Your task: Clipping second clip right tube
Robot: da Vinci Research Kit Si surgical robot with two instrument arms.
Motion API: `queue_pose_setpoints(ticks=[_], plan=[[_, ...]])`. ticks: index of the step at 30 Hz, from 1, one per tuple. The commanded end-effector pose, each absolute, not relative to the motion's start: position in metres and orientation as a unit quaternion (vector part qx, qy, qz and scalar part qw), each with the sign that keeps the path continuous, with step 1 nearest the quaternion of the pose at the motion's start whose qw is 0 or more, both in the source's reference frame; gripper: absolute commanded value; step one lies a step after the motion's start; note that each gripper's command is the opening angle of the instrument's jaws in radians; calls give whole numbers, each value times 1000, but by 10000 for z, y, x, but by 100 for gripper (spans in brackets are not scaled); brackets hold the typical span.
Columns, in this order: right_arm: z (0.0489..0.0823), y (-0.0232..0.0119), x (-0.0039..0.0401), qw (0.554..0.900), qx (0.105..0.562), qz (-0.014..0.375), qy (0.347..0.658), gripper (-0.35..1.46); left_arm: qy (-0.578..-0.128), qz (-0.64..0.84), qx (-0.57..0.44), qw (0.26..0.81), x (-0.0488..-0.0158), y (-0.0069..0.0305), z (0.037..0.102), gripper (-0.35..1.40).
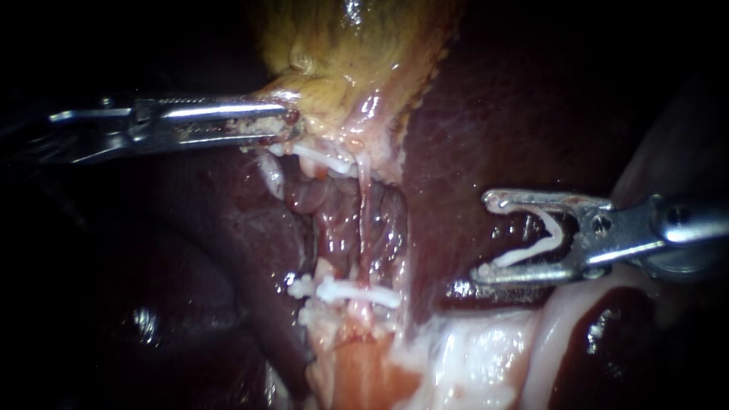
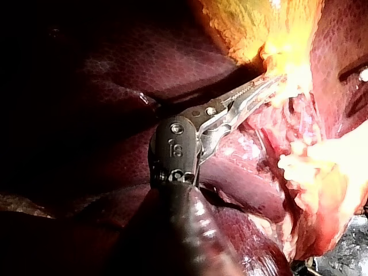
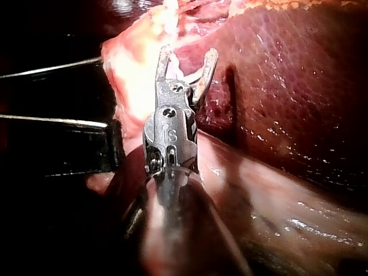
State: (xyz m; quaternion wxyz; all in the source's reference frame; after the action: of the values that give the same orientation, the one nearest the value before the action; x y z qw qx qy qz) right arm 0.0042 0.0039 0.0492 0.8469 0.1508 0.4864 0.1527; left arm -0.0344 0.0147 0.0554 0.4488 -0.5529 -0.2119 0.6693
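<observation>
Over liver: two instruments; left instrument jaws pinch gallbladder, right instrument jaws hold one clip.

Little of the surface shows: a grey, wet-looking patch in one corner of the left wrist view, beyond the pale tissue and well to the side of that arm's own shaft, may be it, though I cannot be sure. The liver, dark red and glistening, appears to lie on it and fills most of every view.
</observation>
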Motion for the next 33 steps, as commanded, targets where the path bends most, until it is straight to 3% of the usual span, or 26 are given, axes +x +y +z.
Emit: queue_pose_setpoints(ticks=[1, 15, 33], plan=[[492, 39, 42, 847, 151, 153, 486, 49, -212, 669, -553, 448, -342, 148, 553, -35], [493, 39, 42, 847, 150, 153, 486, 49, -211, 659, -551, 466, -278, 167, 505, -35], [494, 42, 65, 843, 170, 148, 489, 49, -210, 658, -554, 466, -277, 169, 497, -35]])
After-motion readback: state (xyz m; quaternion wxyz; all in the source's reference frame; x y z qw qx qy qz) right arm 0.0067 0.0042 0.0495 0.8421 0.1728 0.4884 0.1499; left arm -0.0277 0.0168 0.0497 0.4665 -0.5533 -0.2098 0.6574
